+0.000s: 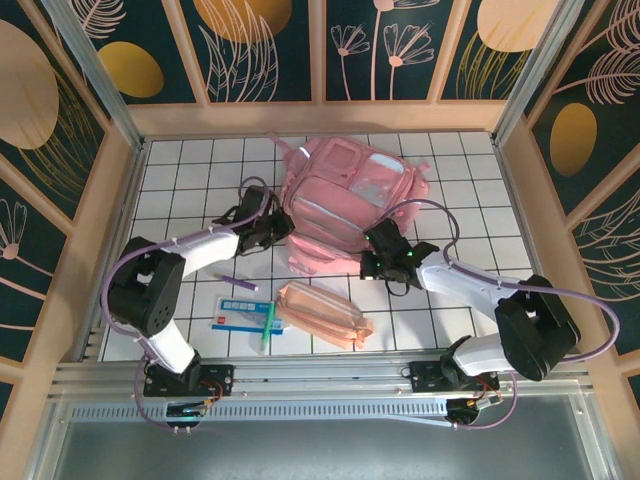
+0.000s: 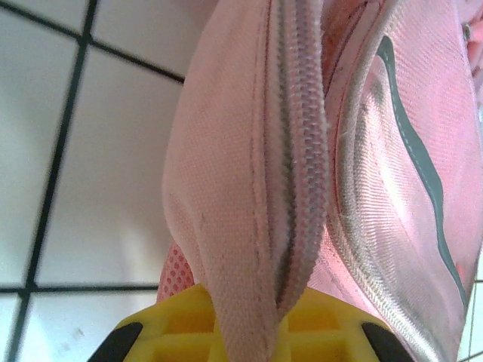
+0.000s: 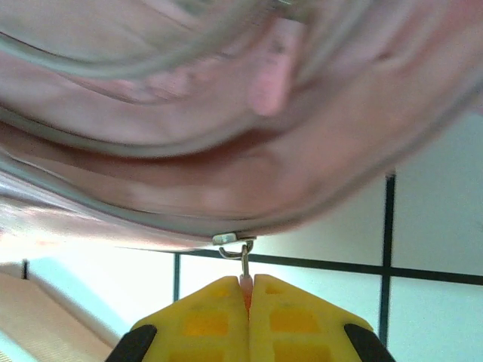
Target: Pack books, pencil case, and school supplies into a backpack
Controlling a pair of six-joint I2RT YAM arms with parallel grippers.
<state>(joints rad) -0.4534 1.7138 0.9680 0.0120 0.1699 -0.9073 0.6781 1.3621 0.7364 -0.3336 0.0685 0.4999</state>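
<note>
Lab test booth: gridded white tabletop point(image 1: 180, 160), leaf-patterned wall panels point(image 1: 260, 50), aluminium rail point(image 1: 320, 378)

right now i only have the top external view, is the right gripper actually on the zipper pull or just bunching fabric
observer: on the pull. the right gripper is shut on the zipper pull, whose metal link hangs from the backpack.
operator: and the left one
observer: the left gripper pinches a fold of backpack fabric that carries the zipper.
operator: is the zipper open there
observer: yes, its teeth are apart along the stretch the left wrist view shows.
</note>
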